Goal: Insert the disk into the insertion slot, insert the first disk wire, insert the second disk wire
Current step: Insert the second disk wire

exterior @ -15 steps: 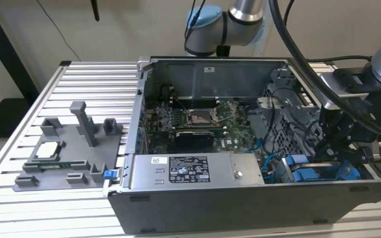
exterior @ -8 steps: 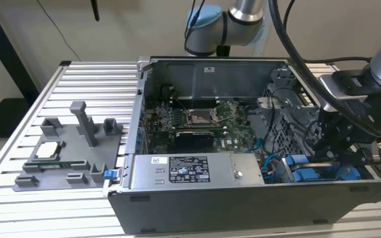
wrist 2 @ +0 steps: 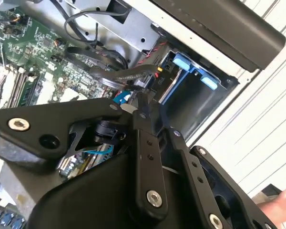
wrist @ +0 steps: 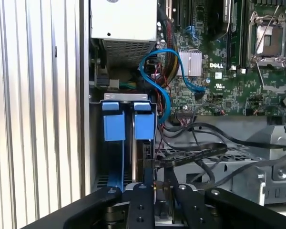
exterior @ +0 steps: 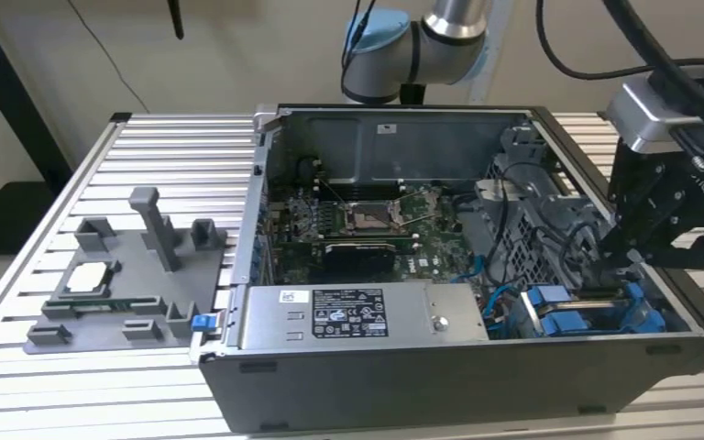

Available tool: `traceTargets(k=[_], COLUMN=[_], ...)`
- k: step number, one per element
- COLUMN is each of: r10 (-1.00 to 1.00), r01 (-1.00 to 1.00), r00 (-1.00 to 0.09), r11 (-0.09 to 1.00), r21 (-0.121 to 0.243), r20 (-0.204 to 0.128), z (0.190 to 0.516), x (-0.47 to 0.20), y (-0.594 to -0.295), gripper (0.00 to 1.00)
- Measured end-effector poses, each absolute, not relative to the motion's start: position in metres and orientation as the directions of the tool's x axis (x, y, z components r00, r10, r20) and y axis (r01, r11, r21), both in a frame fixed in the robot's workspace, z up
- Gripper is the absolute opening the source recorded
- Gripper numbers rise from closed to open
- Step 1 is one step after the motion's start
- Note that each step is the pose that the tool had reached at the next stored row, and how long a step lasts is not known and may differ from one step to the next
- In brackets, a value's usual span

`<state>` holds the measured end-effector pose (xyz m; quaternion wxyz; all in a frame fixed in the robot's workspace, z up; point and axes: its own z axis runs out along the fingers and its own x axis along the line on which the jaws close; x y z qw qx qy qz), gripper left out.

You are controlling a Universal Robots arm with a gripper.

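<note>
Your gripper [exterior: 605, 275] is down inside the open computer case [exterior: 475, 385], at the corner on the exterior view's right, its thin black fingers [wrist 2: 144, 107] drawn nearly together around what looks like a black wire plug [wrist 2: 142, 82]. Just beyond it the disk [wrist: 126, 125], in its blue carrier, already sits in the insertion slot [wrist: 93, 143] of grey metal. You would do well to keep the plug square to the disk's edge and push straight, clear of the loose blue cable [wrist: 157, 81] nearby.
</note>
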<state>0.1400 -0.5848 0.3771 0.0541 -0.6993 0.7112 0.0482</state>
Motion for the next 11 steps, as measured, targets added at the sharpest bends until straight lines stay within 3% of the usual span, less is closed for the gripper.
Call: traceTargets(k=[11], r10=[-0.989], r01=[-1.0], r00=[-0.016], r11=[0.017], r21=[-0.007], r20=[-0.144], z=[0.3888], x=[0.14], y=[-0.5849], gripper=[1.0])
